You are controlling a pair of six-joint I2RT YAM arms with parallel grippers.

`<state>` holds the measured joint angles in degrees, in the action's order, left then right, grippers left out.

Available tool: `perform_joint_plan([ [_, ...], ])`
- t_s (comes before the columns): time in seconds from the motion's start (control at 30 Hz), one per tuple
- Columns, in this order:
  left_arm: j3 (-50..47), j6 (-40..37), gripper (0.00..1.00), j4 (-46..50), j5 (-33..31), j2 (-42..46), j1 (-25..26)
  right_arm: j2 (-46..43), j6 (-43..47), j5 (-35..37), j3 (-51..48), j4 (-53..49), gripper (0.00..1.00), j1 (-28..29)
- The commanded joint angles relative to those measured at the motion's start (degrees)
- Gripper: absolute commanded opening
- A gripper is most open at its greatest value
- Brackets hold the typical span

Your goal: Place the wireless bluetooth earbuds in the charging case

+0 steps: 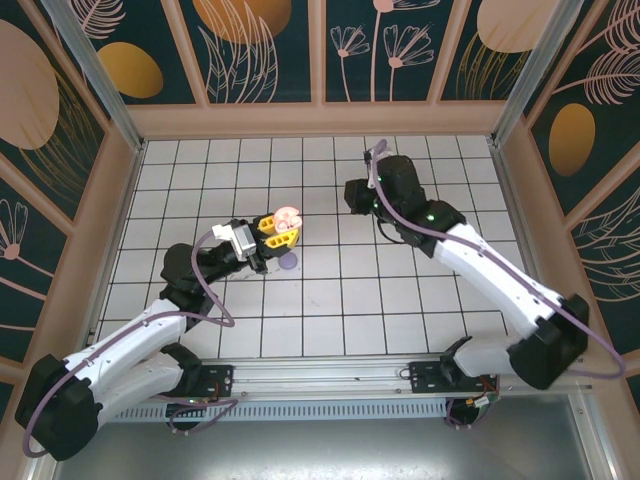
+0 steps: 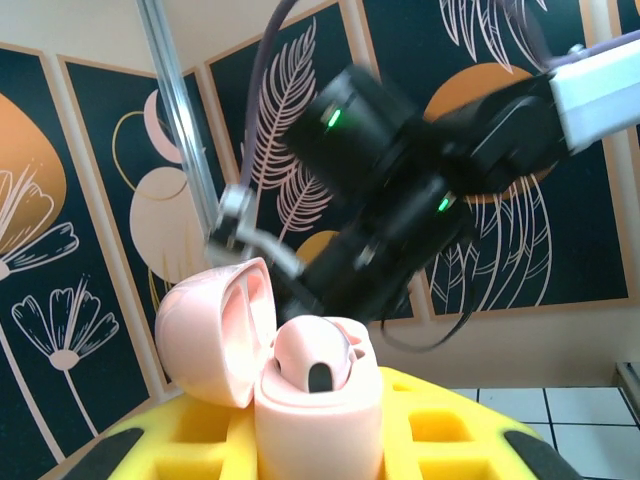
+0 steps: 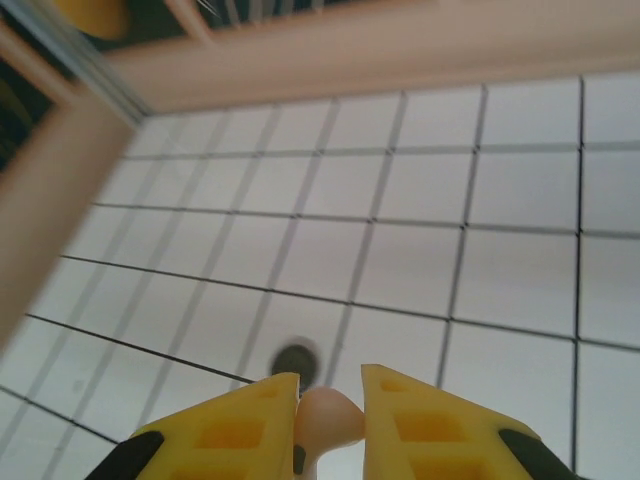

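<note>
The pale pink earbud [image 3: 328,415] is clamped between the tips of the right fingers [image 3: 285,405], clear of the white tiled worktop [image 3: 520,280]. The pink charging case [image 2: 320,410] stands upright, gripped by the closed left fingers [image 1: 279,231]. Its lid [image 2: 215,330] is swung open. A second pink earbud [image 2: 310,355] sits in the case. A small light purple object [image 1: 287,262] lies on the worktop far below the left fingers.
</note>
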<state>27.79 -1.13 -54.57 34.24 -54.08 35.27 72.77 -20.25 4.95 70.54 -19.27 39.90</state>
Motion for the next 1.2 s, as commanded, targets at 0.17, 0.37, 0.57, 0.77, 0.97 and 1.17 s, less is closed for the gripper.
perform_joint_plan([
  [0.17, 2.3, 0.6, 0.00, -0.7, 2.5, -1.4, 0.2, -7.5, 5.6, 3.5, 3.8, 6.9, 0.20, 10.7],
  [0.37, 3.0, 1.6, 0.00, -0.1, 2.2, -2.2, 0.2, -7.9, 8.4, 5.8, 4.0, 11.5, 0.20, 19.0],
  [0.57, 3.5, 2.2, 0.00, 0.2, 1.7, -2.6, 0.2, -8.0, 10.2, 8.7, 2.6, 13.9, 0.20, 23.8],
  [0.77, 3.7, 2.3, 0.00, 0.2, 1.6, -2.7, 0.2, -8.0, 11.3, 10.3, 1.1, 15.6, 0.20, 26.6],
  [0.97, 3.7, 2.4, 0.00, 0.1, 1.5, -2.7, 0.2, -7.6, 11.5, 11.8, -0.5, 16.6, 0.20, 27.2],
  [1.17, 3.9, 2.3, 0.00, 0.1, 1.5, -2.8, 0.2, -6.8, 11.6, 12.1, -0.8, 16.8, 0.21, 27.2],
])
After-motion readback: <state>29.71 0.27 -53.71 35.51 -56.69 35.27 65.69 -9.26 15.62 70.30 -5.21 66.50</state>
